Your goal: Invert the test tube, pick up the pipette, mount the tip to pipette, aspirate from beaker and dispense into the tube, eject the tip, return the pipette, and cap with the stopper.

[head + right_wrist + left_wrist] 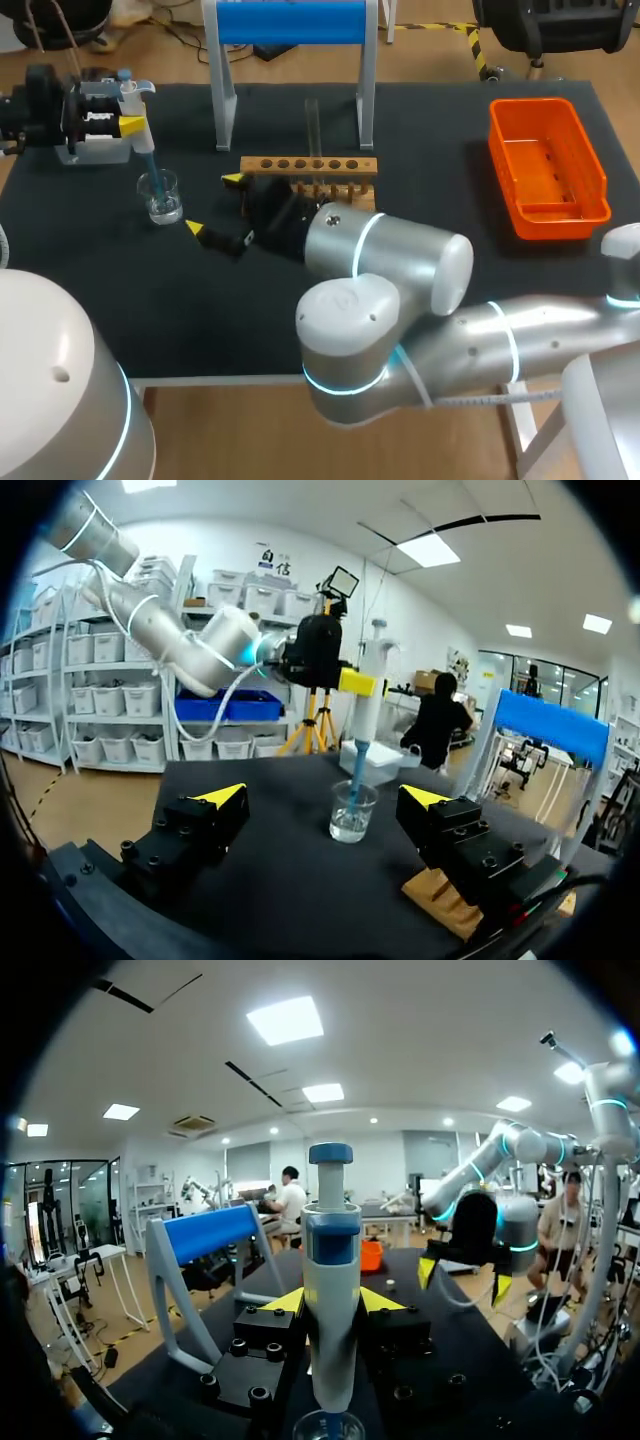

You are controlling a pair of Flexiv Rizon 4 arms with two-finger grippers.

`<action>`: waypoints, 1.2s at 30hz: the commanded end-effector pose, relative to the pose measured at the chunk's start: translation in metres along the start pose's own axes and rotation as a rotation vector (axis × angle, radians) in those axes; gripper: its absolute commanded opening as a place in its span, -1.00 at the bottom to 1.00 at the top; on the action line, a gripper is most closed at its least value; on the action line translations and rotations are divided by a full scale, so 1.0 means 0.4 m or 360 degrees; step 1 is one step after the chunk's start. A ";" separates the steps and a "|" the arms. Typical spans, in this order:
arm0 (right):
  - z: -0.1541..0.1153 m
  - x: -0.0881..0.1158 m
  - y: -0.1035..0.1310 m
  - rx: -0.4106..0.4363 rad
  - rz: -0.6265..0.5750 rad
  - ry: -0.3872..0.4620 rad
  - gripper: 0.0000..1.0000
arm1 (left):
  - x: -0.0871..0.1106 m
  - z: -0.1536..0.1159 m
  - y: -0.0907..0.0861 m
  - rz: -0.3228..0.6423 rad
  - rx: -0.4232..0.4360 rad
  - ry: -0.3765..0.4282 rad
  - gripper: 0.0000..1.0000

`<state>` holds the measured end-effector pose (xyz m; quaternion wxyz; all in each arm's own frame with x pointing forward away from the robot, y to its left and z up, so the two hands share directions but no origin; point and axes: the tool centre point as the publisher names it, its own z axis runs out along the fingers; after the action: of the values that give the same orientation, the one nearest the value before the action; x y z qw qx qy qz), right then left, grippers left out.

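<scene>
Left gripper [133, 122] clamped on the smooth white-and-blue plastic pipette [331, 1260], yellow tips pressing its barrel from both sides, the slim blue tip [357, 765] dipping into the small clear glass beaker [160, 196] on the matte black table [420, 130]. Right gripper [213, 204] sits low just beside the beaker, jaws wide apart, holding nothing, near the wooden rack [310, 165] with its row of round holes; a clear test tube [312, 115] stands upright at the rack, ridged orange plastic tray [530, 104] far right
</scene>
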<state>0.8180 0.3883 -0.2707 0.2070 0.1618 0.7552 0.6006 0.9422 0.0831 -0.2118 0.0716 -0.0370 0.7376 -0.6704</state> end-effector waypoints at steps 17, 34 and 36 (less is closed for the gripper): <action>-0.191 -0.149 0.213 -0.0025 -0.0052 0.0370 1.00 | -0.001 0.000 0.001 0.0002 0.0001 0.0000 -1.00; -0.137 -0.242 0.335 -0.0062 -0.0078 0.0546 1.00 | -0.001 0.000 0.001 0.0002 0.0001 0.0000 -1.00; -0.125 -0.243 0.336 -0.0054 -0.0099 0.0562 1.00 | -0.001 0.000 0.001 0.0002 0.0001 0.0000 -1.00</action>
<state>0.8688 0.3281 -0.1208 0.1889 0.1047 0.7543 0.6200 0.9424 0.0830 -0.2119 0.0715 -0.0371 0.7376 -0.6705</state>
